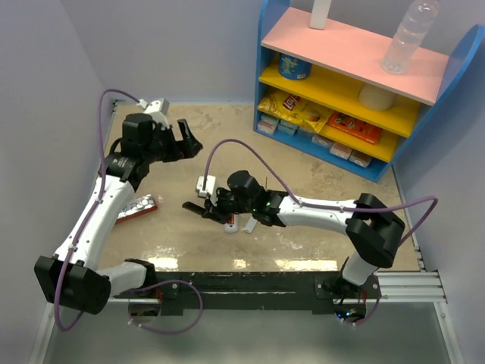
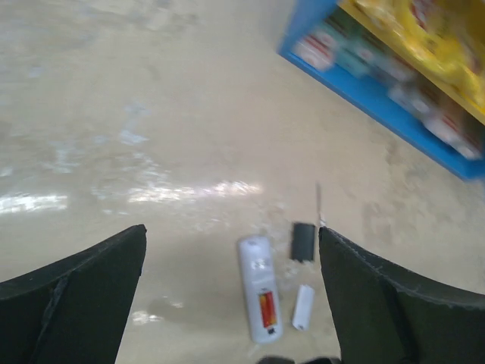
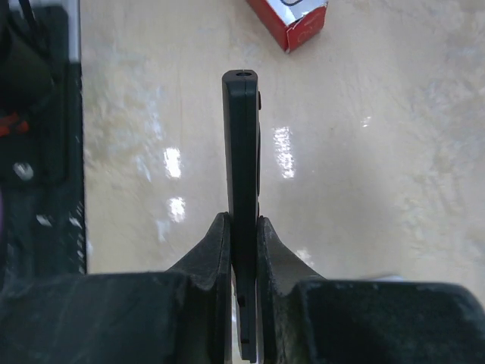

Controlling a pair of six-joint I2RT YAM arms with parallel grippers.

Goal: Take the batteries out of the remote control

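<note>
An orange-red battery (image 2: 267, 309) sits in the open back of a white remote (image 2: 259, 299) lying flat on the table (image 2: 151, 114). From the left wrist, the remote shows between the two fingers of the left gripper (image 2: 231, 231), which is spread wide, holds nothing and hangs well above it. Whether a second cell lies beside the battery cannot be told.

A white cover (image 2: 303, 306) lies just beside the white remote, and a black cover (image 2: 303, 241) lies near its far end.

The right gripper (image 3: 242, 224) is clamped on a black remote (image 3: 242, 167), held edge-on with its far end sticking out past the fingertips. From above, this gripper is close beside the white remote.

A red box (image 3: 292, 19) lies on the table beyond the black remote; its white print is too small to read. Packets on the blue shelf (image 1: 326, 152) are too blurred to read.

The left arm rises from its base, wrist lifted over the far left of the table, gripper facing the centre. The right arm reaches low and leftward, forearm almost level.
</note>
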